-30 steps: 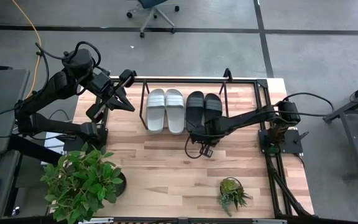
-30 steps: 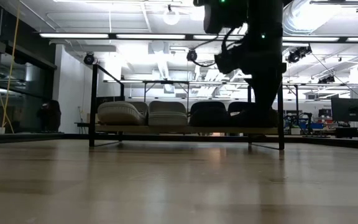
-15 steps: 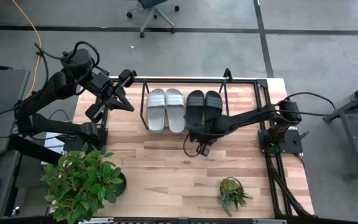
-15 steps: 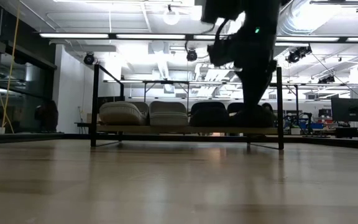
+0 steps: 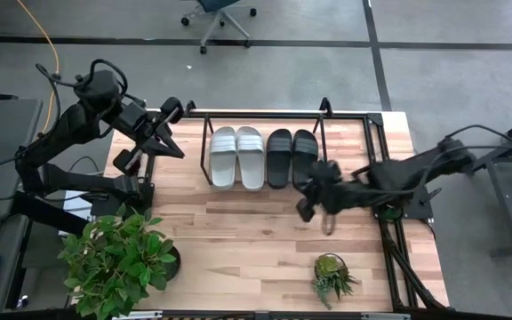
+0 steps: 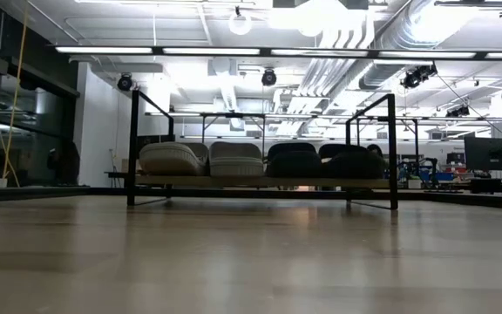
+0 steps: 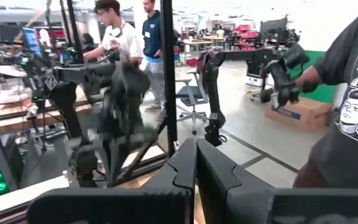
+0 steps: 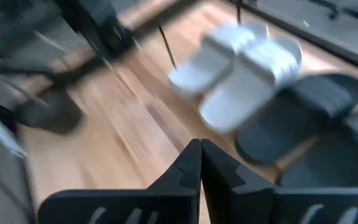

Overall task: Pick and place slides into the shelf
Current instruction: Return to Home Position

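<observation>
Counted all four slides already sitting in the low shelf of thin black metal tubing with a light wood base: the light grey pair of open-toe, wide-strap slides on the left, the matching black pair right beside it, lined up in one neat row. Spotted no slide loose on the pale wood-plank tabletop, so judged the picking and placing done, with just parking the arms left to go

Caught the right gripper over bare table just in front of the shelf's right part, near the black pair but not touching it, fingers pinched together on nothing. Found the left gripper up beside the shelf's left end, fingers likewise pressed together and empty

On materials: guessed moulded foam or rubber for the slides, matte, thick-soled, showing as soft rounded humps from the low view. Read the tubing as rigid and skinny, leaving the rack open on every side. Noticed lengthwise grain on the tabletop planks and a similar light tone on the shelf base
</observation>
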Controlling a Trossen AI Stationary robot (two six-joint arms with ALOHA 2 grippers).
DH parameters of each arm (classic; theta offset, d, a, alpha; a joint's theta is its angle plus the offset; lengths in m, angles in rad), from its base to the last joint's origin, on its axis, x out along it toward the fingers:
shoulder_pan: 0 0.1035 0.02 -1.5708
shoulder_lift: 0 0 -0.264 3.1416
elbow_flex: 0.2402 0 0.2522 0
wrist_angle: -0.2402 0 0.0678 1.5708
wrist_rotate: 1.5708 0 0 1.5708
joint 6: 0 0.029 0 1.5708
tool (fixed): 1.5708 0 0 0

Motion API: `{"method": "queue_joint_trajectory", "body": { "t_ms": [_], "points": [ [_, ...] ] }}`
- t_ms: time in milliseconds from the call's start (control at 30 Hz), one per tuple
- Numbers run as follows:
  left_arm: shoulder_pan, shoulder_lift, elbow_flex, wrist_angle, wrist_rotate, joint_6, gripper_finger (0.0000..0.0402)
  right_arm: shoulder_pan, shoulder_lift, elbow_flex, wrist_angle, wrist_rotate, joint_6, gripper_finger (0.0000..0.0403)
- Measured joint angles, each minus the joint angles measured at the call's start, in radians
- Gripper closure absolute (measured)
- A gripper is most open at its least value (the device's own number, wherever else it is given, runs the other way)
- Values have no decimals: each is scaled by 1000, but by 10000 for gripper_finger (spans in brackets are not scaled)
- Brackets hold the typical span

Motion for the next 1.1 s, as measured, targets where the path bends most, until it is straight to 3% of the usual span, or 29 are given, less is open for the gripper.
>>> {"method": "queue_joint_trajectory", "body": {
  "t_ms": [167,333,500,667,867,1100],
  "points": [
    [0,-33,7,10,-71,-9,401,25,-103,79,48,49,-85,403],
    [0,-98,78,-62,-227,56,401,53,-183,124,173,120,-290,403],
    [0,-151,208,-367,-502,199,401,67,-256,125,156,122,-367,403],
    [0,-200,314,-643,-737,214,401,86,-307,111,13,168,-329,403],
    [0,-302,275,-745,-859,215,402,99,-419,-97,49,199,-244,403],
    [0,-470,80,-708,-883,186,402,99,-657,-485,500,71,-260,403]
  ]
}}
